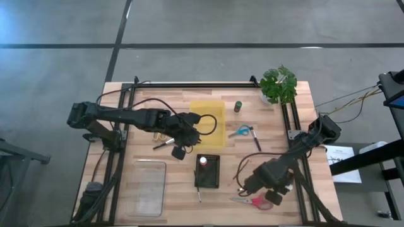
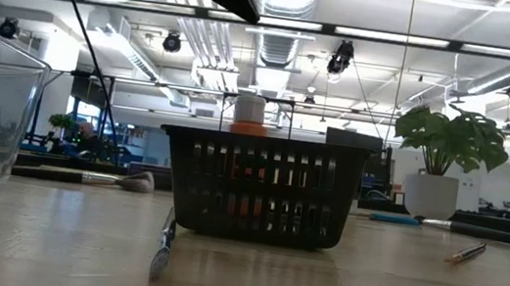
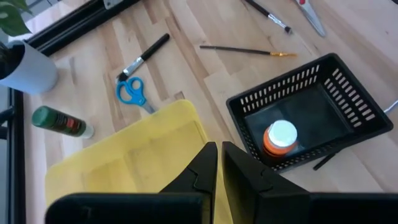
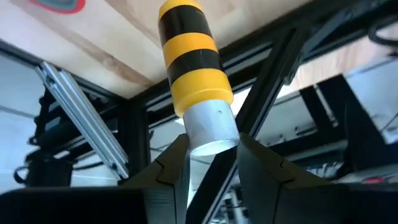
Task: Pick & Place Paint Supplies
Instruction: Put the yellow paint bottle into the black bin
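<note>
held bottle: a paint bottle [image 4: 198,87] with a yellow top, black-and-yellow bands and a pale base sits pinched between the right gripper's fingers [image 4: 171,165], over the worktop's near right part.
right gripper: the right gripper [image 1: 268,187] is clamped on that bottle, jaws narrow around its pale end (in the high view the bottle itself is hidden under the arm).
basket bottle: a second paint bottle [image 3: 280,137], white top over an orange body, stands upright inside the black basket [image 3: 348,99]; the low view shows its cap [image 2: 249,111] above the basket rim.
basket: it sits near the middle of the worktop [image 1: 177,189], toward the near edge.
thin brushes: one thin paintbrush [image 3: 245,50] lies on the wood to the right of the basket, another [image 1: 198,194] lies at the basket's near edge, and a dark-handled one [image 1: 255,139] lies toward the right side, beside the blue scissors [image 1: 240,132].
broad brush: a broad brush [image 2: 97,180] lies flat, left of the basket in the low view.
green bottle: a green bottle [image 1: 238,106] stands near the far edge, between the yellow tray [image 1: 208,116] and the potted plant [image 1: 278,85].
left gripper: the left gripper [image 3: 217,163] hangs over the yellow tray's near rim, fingers pressed nearly together with nothing between them.
other items: red scissors [image 1: 255,202] lie by the near right edge (partly under the right arm); a clear container [image 1: 146,188] rests at the near left corner.
</note>
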Available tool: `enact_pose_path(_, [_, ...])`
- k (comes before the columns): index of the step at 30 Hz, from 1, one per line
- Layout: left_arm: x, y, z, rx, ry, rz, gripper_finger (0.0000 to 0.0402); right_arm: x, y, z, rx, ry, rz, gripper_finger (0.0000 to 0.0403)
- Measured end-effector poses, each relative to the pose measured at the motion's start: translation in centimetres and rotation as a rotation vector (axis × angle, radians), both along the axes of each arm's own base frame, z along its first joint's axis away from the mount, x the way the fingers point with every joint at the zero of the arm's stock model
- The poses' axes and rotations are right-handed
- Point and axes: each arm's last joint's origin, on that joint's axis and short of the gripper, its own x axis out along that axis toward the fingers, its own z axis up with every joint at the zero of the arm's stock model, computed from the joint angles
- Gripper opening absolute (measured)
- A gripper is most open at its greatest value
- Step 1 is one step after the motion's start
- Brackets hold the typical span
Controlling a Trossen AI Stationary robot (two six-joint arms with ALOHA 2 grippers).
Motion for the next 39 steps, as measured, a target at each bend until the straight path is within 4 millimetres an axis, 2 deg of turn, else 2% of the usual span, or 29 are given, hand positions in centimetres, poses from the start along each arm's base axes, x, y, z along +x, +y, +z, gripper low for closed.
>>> enact_pose_path(7, [0.1,0.0,0.1,-0.006,-0.013,-0.005,0.0033,-0.2,0.2,-0.1,-0.081,0.009,-0.042,0.01])
enact_pose_path(15, [0.1,-0.1,0.1,-0.023,-0.012,-0.006,0.0033,0.9,1.2,-3.1,-0.04,0.055,0.079,0.01])
enact_pose_path(21, [0.1,-0.1,0.1,-0.025,-0.012,-0.007,0.0033,1.6,1.6,-3.9,-0.005,0.05,0.14,0.01])
enact_pose_path(27, [0.1,-0.1,0.1,-0.025,-0.01,-0.007,0.0033,1.8,1.7,-4.2,-0.004,0.042,0.162,0.01])
enact_pose_path(32, [0.1,-0.1,0.0,-0.031,-0.006,-0.001,0.0033,1.7,1.6,-3.5,-0.006,-0.014,0.184,0.0101])
enact_pose_path(39, [0.1,-0.1,0.0,-0.04,-0.002,0.009,0.0033,1.7,1.3,-2.6,-0.055,-0.088,0.198,0.0212])
